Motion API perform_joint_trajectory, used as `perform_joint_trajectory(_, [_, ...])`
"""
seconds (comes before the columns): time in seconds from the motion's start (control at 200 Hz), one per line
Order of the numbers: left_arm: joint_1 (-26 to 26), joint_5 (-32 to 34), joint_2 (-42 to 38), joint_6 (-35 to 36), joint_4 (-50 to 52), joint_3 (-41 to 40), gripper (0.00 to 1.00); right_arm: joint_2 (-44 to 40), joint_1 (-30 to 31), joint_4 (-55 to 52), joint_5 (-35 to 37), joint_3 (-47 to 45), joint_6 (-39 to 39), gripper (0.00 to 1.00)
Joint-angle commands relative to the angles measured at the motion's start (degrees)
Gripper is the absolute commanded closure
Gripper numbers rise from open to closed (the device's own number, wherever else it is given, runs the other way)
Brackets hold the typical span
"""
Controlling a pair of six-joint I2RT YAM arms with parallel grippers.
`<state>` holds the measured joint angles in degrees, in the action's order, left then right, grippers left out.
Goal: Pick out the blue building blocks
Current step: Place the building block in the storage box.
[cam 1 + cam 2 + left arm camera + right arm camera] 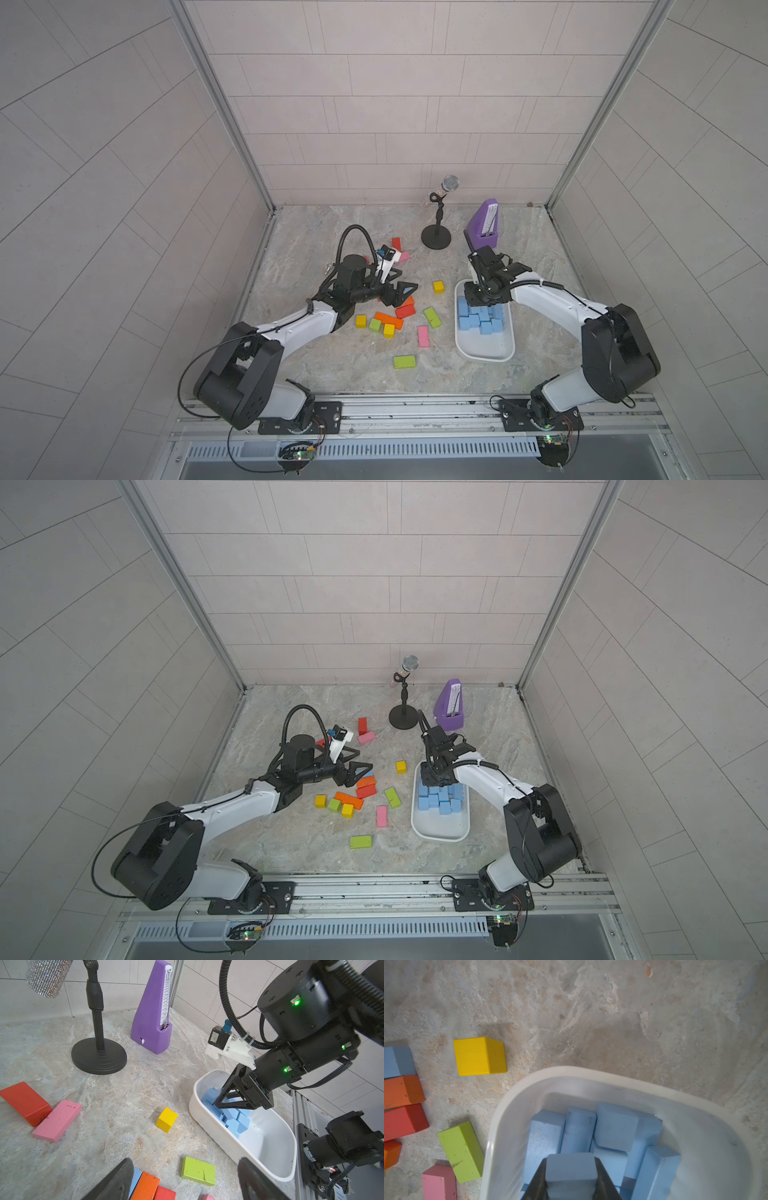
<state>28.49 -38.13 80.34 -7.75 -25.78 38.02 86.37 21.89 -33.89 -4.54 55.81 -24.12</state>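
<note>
The left arm [291,328] and the right arm [548,299] had white shell links between big black joint housings. A black ribbed cable hose [223,995] curved to a white camera bracket [234,1051] with small screws at the right wrist. The jaws were black triangular open frames, and green lights [296,1003] glowed on the black motor bodies.

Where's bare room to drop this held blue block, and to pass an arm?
Free: the white bin's end toward the front rail, past the blue pile; the tabletop between the lone green brick and that rail. Crowded: the bin's far end and the mixed blocks by the left gripper.
</note>
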Motion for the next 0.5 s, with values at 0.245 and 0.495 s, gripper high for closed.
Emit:
perform_joint_trajectory(0.245, [-0.02, -0.21, -0.35, 1.68, 1.17, 1.71, 0.17, -1.23, -0.25, -0.21, 1.13, 0.18, -1.29, 0.53])
perform_joint_trajectory(0.495, [0.02, -0.02, -0.44, 3.45, 2.63, 2.26, 0.17, -4.57, -0.23, 0.11, -1.92, -1.50, -1.03, 0.64])
